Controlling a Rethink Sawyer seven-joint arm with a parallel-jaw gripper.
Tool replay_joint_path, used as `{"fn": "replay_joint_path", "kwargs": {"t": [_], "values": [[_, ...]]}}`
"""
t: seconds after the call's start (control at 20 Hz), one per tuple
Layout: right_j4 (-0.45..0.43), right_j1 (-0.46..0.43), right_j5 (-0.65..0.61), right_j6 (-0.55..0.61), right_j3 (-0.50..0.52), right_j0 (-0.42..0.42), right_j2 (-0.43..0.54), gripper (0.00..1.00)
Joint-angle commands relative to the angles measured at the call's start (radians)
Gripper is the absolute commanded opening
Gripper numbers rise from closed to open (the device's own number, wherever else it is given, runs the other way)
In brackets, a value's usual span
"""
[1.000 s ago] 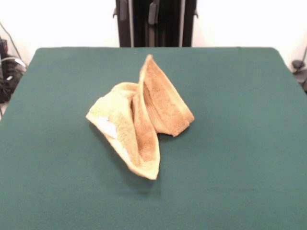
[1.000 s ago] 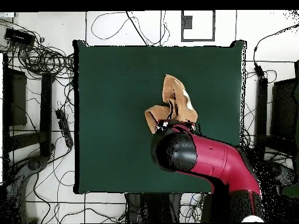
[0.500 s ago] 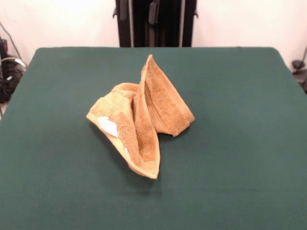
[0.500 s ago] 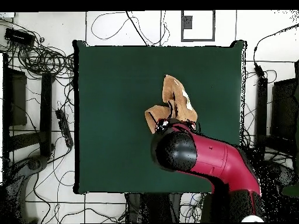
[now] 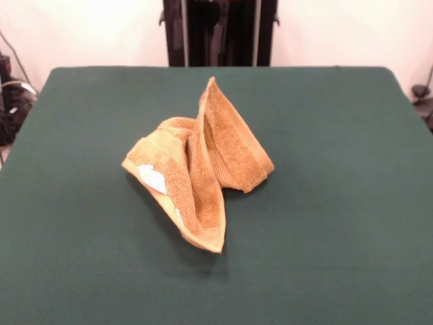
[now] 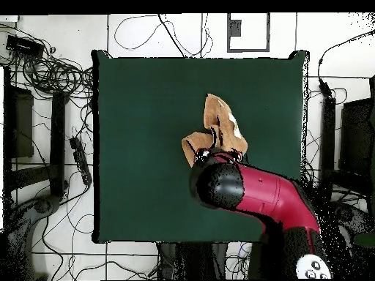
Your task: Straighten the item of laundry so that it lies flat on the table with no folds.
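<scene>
- Towel lies crumpled and folded near the middle of the green bench, one corner peaked upward, white label showing.
- Red arm overhangs it; jaws hidden, whether open or closed cannot be told, but empty.

You have a plain white wall behind, a pale tiled floor strewn with tangled black cables, and dark rack-like furniture at both sides, possibly shelving.
</scene>
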State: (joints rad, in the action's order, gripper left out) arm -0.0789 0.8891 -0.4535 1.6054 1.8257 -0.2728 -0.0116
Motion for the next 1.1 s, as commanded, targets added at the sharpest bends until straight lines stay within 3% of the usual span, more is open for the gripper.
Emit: {"fn": "replay_joint_path", "kwargs": {"t": [0.05,0.3,0.6,1.1], "values": [[0.018,-0.264,0.18,0.224,-0.042,0.041,0.042,1.0],[0.016,-0.359,0.269,0.208,-0.09,0.043,0.034,1.0],[0.015,-0.424,0.267,0.143,-0.151,0.007,0.057,1.0],[0.013,-0.432,0.265,0.142,-0.161,0.003,0.058,1.0]]}}
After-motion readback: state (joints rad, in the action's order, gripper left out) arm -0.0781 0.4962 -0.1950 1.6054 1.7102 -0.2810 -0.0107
